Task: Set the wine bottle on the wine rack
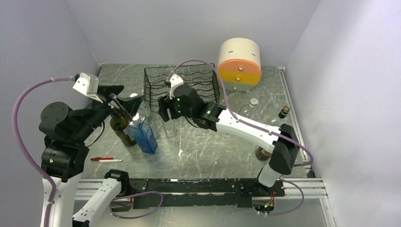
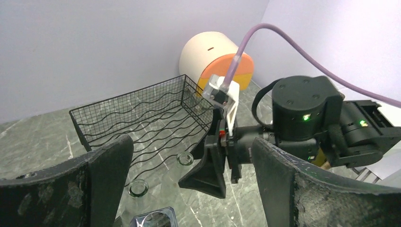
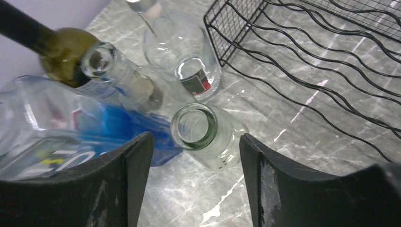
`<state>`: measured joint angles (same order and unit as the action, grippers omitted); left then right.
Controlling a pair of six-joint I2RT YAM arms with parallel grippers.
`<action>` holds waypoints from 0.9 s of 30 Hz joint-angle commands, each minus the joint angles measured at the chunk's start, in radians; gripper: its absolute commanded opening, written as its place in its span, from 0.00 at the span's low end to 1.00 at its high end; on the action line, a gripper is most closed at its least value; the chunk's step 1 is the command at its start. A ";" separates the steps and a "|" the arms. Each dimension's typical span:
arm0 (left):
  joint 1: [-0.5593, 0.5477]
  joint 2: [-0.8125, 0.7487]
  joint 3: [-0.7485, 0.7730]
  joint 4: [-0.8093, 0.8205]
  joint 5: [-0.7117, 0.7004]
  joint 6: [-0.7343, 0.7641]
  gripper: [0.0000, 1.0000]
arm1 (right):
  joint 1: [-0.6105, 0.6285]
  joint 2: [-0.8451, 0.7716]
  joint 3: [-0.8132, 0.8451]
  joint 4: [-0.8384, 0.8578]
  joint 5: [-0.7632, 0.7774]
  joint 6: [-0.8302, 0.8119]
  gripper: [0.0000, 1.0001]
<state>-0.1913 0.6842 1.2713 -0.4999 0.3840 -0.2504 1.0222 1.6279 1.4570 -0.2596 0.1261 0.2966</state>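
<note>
The wine rack (image 1: 182, 87), black wire with wavy tiers, stands empty at the back middle; it also shows in the left wrist view (image 2: 137, 118) and the right wrist view (image 3: 302, 56). The dark green wine bottle (image 1: 124, 135) stands upright at the left among clear bottles and a blue bottle (image 1: 145, 135); the right wrist view shows its olive shoulder (image 3: 64, 61). My left gripper (image 1: 122, 98) (image 2: 191, 146) is open and empty, above this cluster. My right gripper (image 1: 164, 109) (image 3: 196, 142) is open and empty, its jaws just short of a clear bottle's mouth (image 3: 194, 126).
A round cream, orange and yellow drawer unit (image 1: 239, 64) stands right of the rack. A clear capped bottle (image 3: 182, 52) stands beside the rack's corner. A red pen and a white pen (image 1: 106, 160) lie at the front left. A cap (image 1: 254, 101) and small bottles (image 1: 283, 112) are at the right.
</note>
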 commanded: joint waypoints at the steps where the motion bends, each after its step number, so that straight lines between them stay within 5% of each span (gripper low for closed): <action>1: 0.012 -0.013 0.017 -0.020 -0.039 0.002 1.00 | 0.016 0.036 0.026 0.057 0.131 -0.015 0.67; 21: 0.012 -0.018 0.044 -0.126 -0.024 0.021 0.99 | 0.092 0.087 -0.003 0.183 0.250 -0.174 0.39; 27: 0.012 -0.005 0.049 -0.128 -0.010 0.036 1.00 | 0.092 0.041 -0.040 0.229 0.294 -0.195 0.11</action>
<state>-0.1913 0.6720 1.3106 -0.6266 0.3660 -0.2340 1.1084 1.7180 1.4410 -0.0975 0.3664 0.1303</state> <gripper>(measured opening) 0.995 0.376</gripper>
